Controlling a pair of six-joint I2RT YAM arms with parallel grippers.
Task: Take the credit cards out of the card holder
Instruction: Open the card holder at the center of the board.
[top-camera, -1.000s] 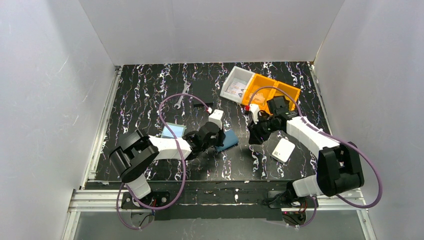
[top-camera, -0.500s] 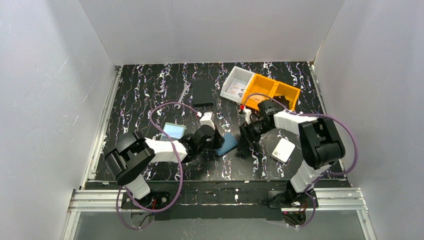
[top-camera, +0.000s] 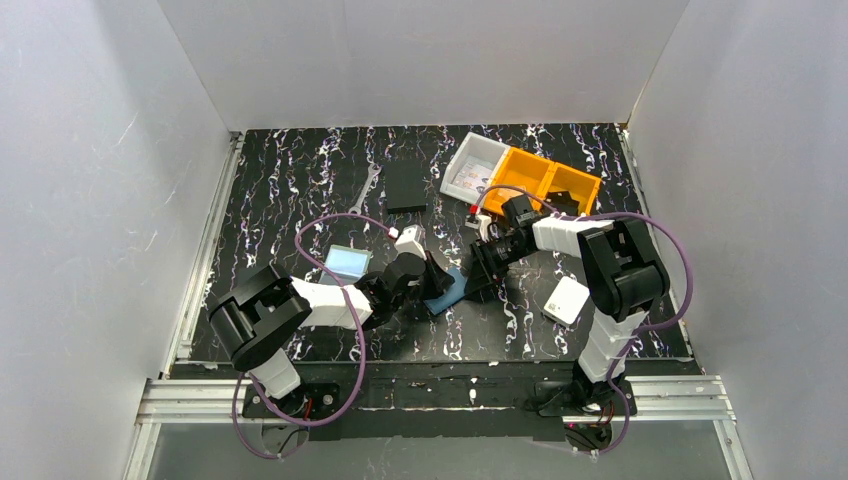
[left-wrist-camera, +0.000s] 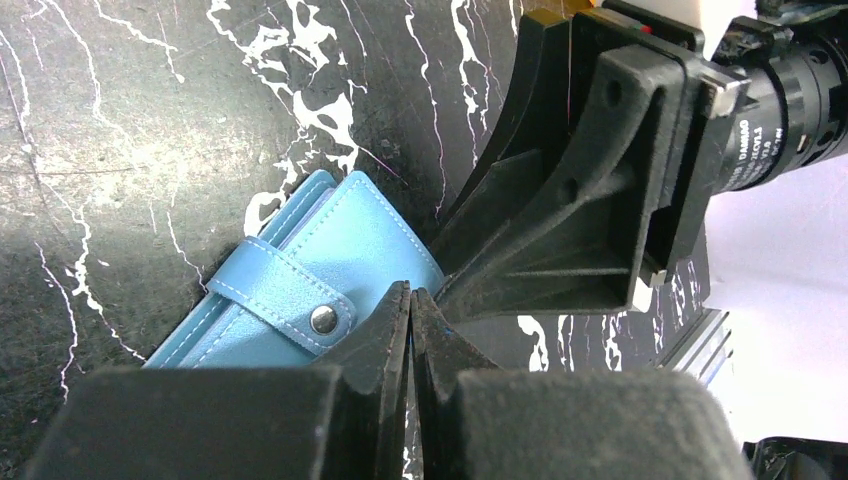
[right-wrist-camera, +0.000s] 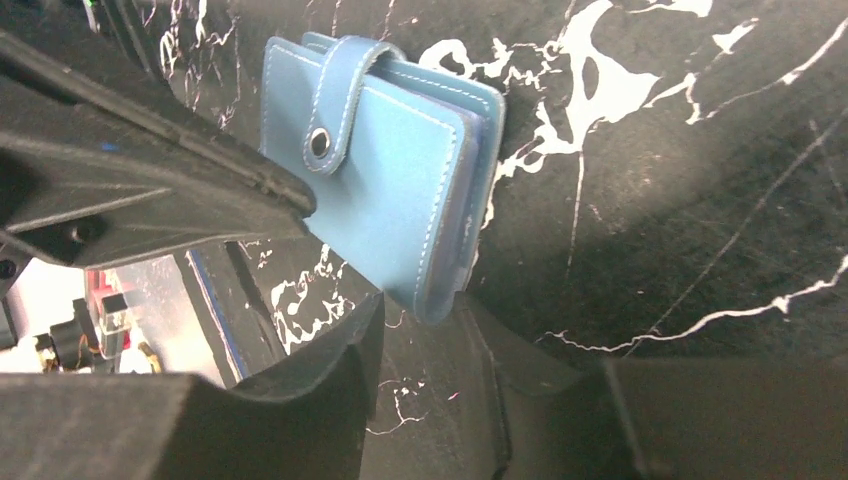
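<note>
The card holder (top-camera: 449, 287) lies closed on the worktop (top-camera: 300, 180), between the two arms. Its strap (left-wrist-camera: 285, 290) looks fastened by the snap button (left-wrist-camera: 322, 319). The left jaws are nearly shut and seem to pinch the edge of the blue cover just beside the snap. The right jaws stand partly open around the corner of the holder that faces the right arm. A gap shows on one side, so they do not seem to clamp it yet. One pale card (top-camera: 347, 262) lies on the worktop beside the left arm. Any other cards cannot be seen while the holder is closed.

Several things could go wrong from here.
- **Weak grip:** The right jaws reach only a corner. If they close and pull, the holder may twist out of them or slide, because the worktop looks smooth.
- **Strap fastened:** Pulling the cover would probably lift the whole holder instead of opening it. The left tips, so near the snap, may also pin the strap down.
- **Arms too close:** In the left wrist view the two sets of jaws are almost touching, so a small move could knock one against the other.
- **Sudden release:** If the snap gives way at once, the holder may spring open and the cards may slide out.
</note>
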